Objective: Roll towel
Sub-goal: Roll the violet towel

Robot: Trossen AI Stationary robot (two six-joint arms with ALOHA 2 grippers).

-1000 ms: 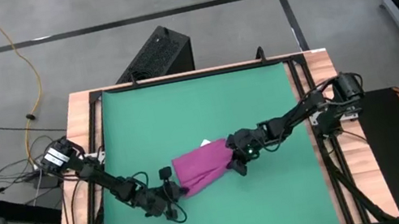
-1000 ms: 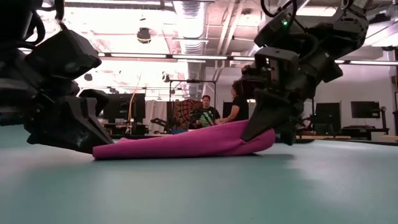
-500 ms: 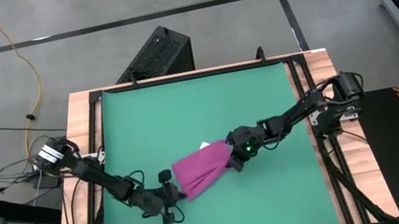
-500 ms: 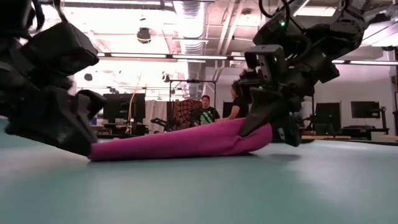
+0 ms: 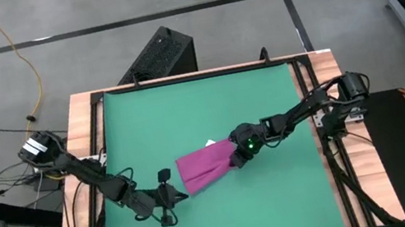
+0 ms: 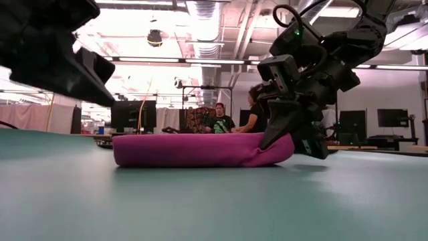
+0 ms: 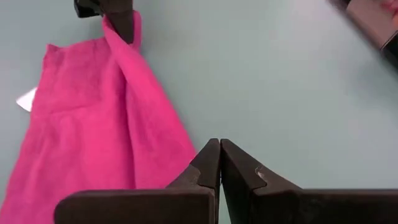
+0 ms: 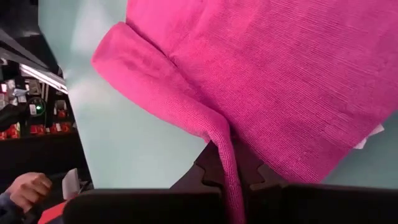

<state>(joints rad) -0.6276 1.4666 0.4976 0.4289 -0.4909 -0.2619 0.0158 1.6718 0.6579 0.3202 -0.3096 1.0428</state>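
On the green mat [image 5: 202, 113], slightly right of centre, lies the towel [image 5: 205, 167], partly folded. My right gripper [image 5: 237, 158] is clenched on its right-hand edge, pinching a ridge of cloth. My left gripper [image 5: 169, 196], fingers pressed together and empty, sits just beside the towel's left end.

We find the right arm stretched from its mount across the green mat [image 5: 201, 105], wrist bent low, its right gripper [image 5: 237, 157] at the towel [image 5: 205, 167]'s right edge. Its fingers [image 8: 214, 168] are pinched together on a fold of the cloth, which runs up between them. The left arm lies along the mat's near left part, and its left gripper [image 5: 169, 196] sits just beside the towel's left end, clear of it and raised off the mat, fingers [image 7: 208, 165] pressed closed, holding nothing.
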